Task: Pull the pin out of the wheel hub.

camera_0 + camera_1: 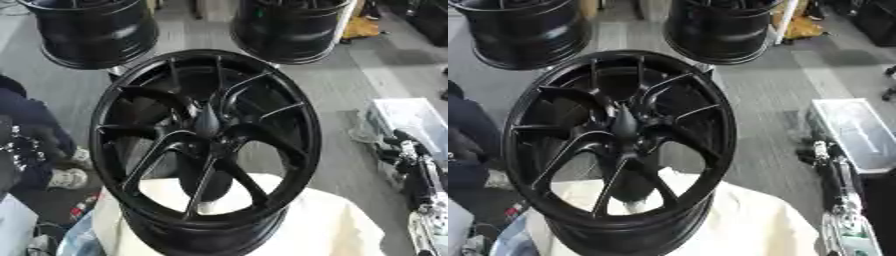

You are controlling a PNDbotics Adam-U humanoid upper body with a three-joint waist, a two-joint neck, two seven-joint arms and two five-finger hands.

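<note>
Left eye view: right hand (411,150) low at the right edge, grasp perhaps unreadable; wheel hub (206,122) stands apart.

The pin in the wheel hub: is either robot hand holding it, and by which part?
Neither. The right hand hangs beside the wheel, touching nothing; the pin stands untouched in the hub. The left hand is at the left edge, away from the wheel.

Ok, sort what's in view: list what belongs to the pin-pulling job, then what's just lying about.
For the job:
- large black spoked wheel
- dark cone-shaped pin at its hub
- right hand, at the right edge

Lying about:
- two black rims behind
- clear plastic box
- cream cloth under the wheel
</note>
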